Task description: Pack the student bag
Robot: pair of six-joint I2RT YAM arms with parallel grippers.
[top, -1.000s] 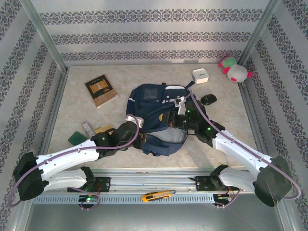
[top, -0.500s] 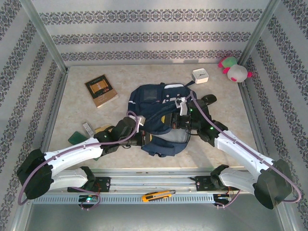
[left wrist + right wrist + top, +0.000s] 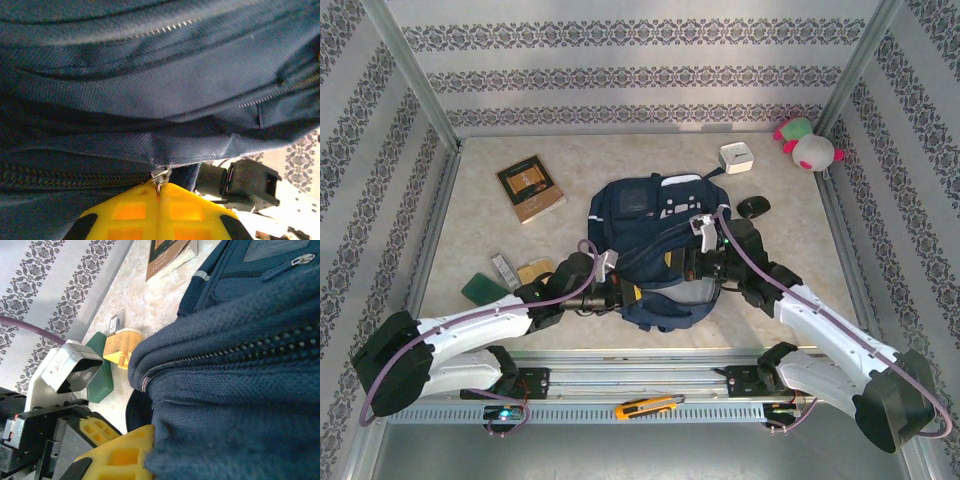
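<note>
Student bag: its zipper pull is pinched between the fully closed yellow jaws of the left gripper. The right gripper, jaws almost closed, clamps a fold of the navy fabric; one yellow finger shows beside it. The bag lies at the middle of the table, toward the near edge. A book lies toward the far left corner.
</note>
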